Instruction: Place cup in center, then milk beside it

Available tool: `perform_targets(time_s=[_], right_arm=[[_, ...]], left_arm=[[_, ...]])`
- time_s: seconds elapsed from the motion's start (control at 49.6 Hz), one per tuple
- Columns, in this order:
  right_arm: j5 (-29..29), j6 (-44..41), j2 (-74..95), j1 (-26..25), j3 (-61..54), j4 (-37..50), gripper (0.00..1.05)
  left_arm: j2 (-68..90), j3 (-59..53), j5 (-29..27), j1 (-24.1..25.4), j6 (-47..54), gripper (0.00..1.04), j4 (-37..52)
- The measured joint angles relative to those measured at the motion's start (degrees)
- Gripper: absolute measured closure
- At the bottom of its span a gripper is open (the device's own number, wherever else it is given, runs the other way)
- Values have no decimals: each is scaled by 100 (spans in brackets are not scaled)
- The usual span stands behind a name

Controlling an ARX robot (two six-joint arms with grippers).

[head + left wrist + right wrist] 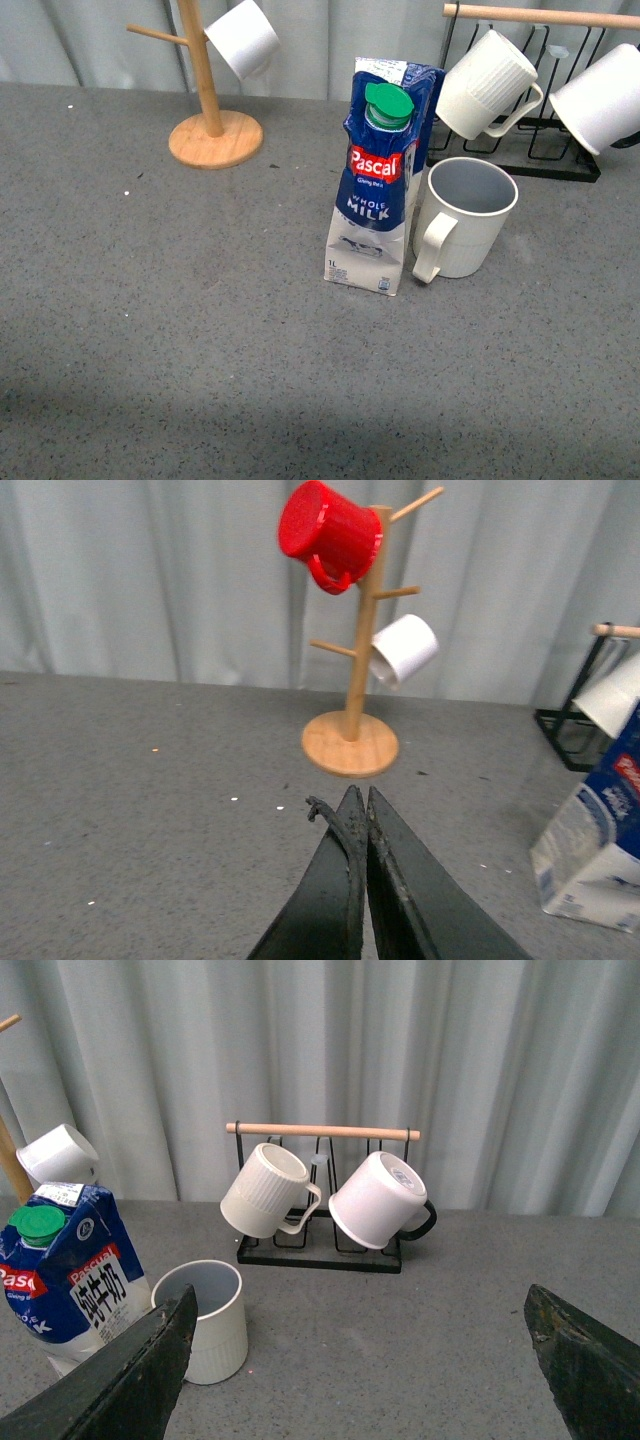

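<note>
The cup (465, 217) stands upright mid-desk (180, 330) with the milk (378, 180) just beside it; the left claw (360, 810) is clenched empty, the right claw (365, 1360) released; withdraw both without nudging either.

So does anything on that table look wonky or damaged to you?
The milk carton does: its upper half is pinched in and crumpled, and it leans slightly towards the cup beside it. It stands upright enough, with its green cap on, and nothing is spilled. The cup looks fine.
</note>
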Motion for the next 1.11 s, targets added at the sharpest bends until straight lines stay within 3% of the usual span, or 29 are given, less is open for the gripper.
perform_targets(time_s=[0.04,0.121,1.11], right_arm=[[-2,0,0,0,0,0,9],[0,0,0,0,0,0,9],[0,0,0,0,0,0,9]], left_arm=[[-238,0,345,267,2,101,-188],[-658,-2,422,503,0,101,-575],[-3165,-4,483,518,2,101,-2992]])
